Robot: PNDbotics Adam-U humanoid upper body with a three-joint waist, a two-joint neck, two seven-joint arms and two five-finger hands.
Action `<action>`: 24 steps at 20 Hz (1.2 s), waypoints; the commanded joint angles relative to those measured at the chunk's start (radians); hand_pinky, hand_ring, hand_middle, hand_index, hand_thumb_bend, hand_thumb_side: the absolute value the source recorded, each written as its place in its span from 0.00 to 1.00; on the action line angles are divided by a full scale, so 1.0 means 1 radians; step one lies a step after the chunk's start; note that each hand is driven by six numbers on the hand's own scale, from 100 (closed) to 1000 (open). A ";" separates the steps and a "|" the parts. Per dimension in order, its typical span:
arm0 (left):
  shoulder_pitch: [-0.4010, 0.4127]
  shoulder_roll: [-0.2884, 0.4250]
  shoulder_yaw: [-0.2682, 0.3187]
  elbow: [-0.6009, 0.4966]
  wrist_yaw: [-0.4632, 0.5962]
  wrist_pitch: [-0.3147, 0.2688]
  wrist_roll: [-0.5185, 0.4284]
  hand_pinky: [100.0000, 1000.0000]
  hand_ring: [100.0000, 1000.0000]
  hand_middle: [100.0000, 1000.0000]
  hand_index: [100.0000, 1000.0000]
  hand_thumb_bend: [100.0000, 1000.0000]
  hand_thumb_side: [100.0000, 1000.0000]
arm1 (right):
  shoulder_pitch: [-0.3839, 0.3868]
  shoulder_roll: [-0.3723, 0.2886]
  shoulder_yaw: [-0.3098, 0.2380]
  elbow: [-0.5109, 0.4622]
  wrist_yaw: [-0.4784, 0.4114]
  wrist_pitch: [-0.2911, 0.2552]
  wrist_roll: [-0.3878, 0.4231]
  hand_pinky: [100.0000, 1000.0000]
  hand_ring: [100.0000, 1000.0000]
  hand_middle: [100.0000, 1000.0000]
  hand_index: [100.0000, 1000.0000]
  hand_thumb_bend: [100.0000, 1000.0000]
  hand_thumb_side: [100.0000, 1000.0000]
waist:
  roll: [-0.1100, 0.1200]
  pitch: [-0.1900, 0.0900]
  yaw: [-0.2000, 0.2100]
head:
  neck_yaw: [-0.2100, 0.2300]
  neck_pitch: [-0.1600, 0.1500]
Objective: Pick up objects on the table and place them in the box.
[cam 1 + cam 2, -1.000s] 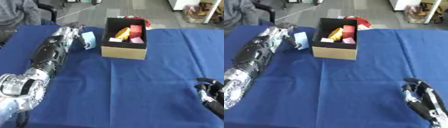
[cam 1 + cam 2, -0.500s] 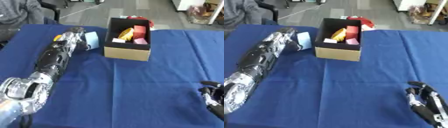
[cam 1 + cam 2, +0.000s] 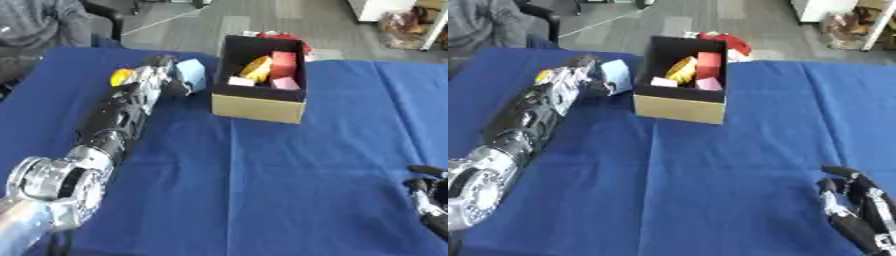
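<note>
A brown cardboard box [image 3: 258, 106] with a dark inside stands at the far middle of the blue table [image 3: 262, 190]. It holds a yellow piece [image 3: 255, 69], a red block [image 3: 283, 62] and small pink pieces. My left arm stretches from the lower left up to the box's left side. My left hand [image 3: 162, 75] is shut on a light blue block [image 3: 191, 75], held close to the box's left wall. A yellow-orange object [image 3: 122, 77] shows just left of that hand. My right hand [image 3: 857, 207] hovers open at the lower right corner, fingers pointing left.
A red thing [image 3: 284, 36] lies just behind the box. A person in grey sits at the far left corner [image 3: 39, 22]. Grey floor lies beyond the table's far edge. Blue cloth stretches between the box and my right hand.
The whole view has shifted a little. My left hand stays beside the box with the light blue block. The yellow-orange object has come into sight beside the hand.
</note>
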 commanded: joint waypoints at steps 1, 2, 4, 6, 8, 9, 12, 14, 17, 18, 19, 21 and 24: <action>-0.017 0.009 -0.001 -0.013 0.025 -0.009 0.001 0.87 0.82 0.84 0.96 0.15 0.42 | -0.016 -0.016 -0.001 -0.012 -0.006 -0.001 -0.002 0.73 0.63 0.71 0.72 0.00 0.19 | -0.015 0.002 -0.003 | -0.001 -0.015; -0.017 0.008 -0.003 -0.009 0.030 -0.013 -0.006 0.87 0.82 0.84 0.96 0.13 0.45 | -0.016 -0.016 -0.001 -0.012 -0.005 -0.001 -0.002 0.73 0.63 0.71 0.72 0.00 0.19 | -0.015 0.003 -0.004 | -0.001 -0.015; -0.015 0.006 -0.007 -0.003 0.038 -0.023 -0.023 0.87 0.81 0.83 0.95 0.13 0.49 | -0.017 -0.015 0.000 -0.012 -0.005 -0.001 -0.001 0.73 0.63 0.71 0.72 0.00 0.19 | -0.015 0.003 -0.004 | -0.001 -0.015; -0.014 0.003 -0.010 -0.001 0.044 -0.034 -0.038 0.85 0.79 0.81 0.93 0.11 0.47 | -0.018 -0.015 0.000 -0.012 -0.004 -0.001 -0.001 0.73 0.63 0.71 0.72 0.00 0.19 | -0.015 0.003 -0.005 | -0.002 -0.015; -0.012 -0.001 -0.009 -0.006 0.051 -0.044 -0.038 0.84 0.75 0.76 0.89 0.07 0.38 | -0.017 -0.014 0.000 -0.012 -0.004 -0.001 0.000 0.73 0.63 0.71 0.73 0.00 0.19 | -0.015 0.003 -0.005 | -0.003 -0.016; -0.011 -0.004 -0.009 -0.008 0.055 -0.049 -0.035 0.81 0.72 0.72 0.85 0.05 0.25 | -0.017 -0.014 0.000 -0.012 -0.004 -0.001 0.000 0.73 0.63 0.71 0.73 0.00 0.19 | -0.015 0.003 -0.005 | -0.003 -0.017; -0.007 -0.011 -0.009 -0.015 0.066 -0.060 -0.018 0.76 0.60 0.58 0.76 0.00 0.14 | -0.017 -0.013 -0.001 -0.012 -0.003 -0.001 0.000 0.73 0.63 0.71 0.73 0.00 0.19 | -0.015 0.003 -0.005 | -0.004 -0.017; -0.005 -0.014 -0.008 -0.024 0.073 -0.062 0.007 0.74 0.56 0.52 0.72 0.00 0.14 | -0.016 -0.013 -0.002 -0.012 -0.002 -0.001 -0.001 0.73 0.63 0.71 0.72 0.00 0.19 | -0.016 0.003 -0.006 | -0.004 -0.018; -0.011 -0.013 -0.005 -0.042 0.091 -0.072 0.050 0.71 0.51 0.46 0.66 0.00 0.16 | -0.015 -0.012 -0.004 -0.012 -0.002 -0.001 -0.002 0.73 0.63 0.71 0.73 0.00 0.19 | -0.016 0.002 -0.006 | -0.006 -0.017; -0.016 -0.009 -0.004 -0.050 0.102 -0.080 0.062 0.71 0.50 0.46 0.66 0.00 0.16 | -0.015 -0.013 -0.004 -0.011 -0.001 -0.001 -0.002 0.73 0.63 0.71 0.73 0.00 0.19 | -0.015 0.001 -0.006 | -0.007 -0.016; -0.024 -0.003 -0.005 -0.060 0.110 -0.089 0.070 0.71 0.50 0.46 0.66 0.00 0.16 | -0.014 -0.013 -0.005 -0.011 -0.001 -0.001 -0.003 0.73 0.63 0.71 0.72 0.00 0.19 | -0.014 0.000 -0.006 | -0.007 -0.015; -0.045 0.015 -0.004 -0.083 0.137 -0.108 0.077 0.71 0.50 0.45 0.66 0.00 0.16 | -0.012 -0.015 -0.006 -0.011 0.000 -0.001 -0.004 0.73 0.63 0.71 0.72 0.00 0.19 | -0.012 -0.002 -0.004 | -0.009 -0.011; -0.079 0.051 -0.003 -0.121 0.171 -0.132 0.081 0.71 0.50 0.46 0.66 0.00 0.16 | -0.008 -0.017 -0.007 -0.011 0.002 -0.001 -0.004 0.73 0.63 0.71 0.72 0.00 0.19 | -0.006 -0.008 0.000 | -0.010 -0.005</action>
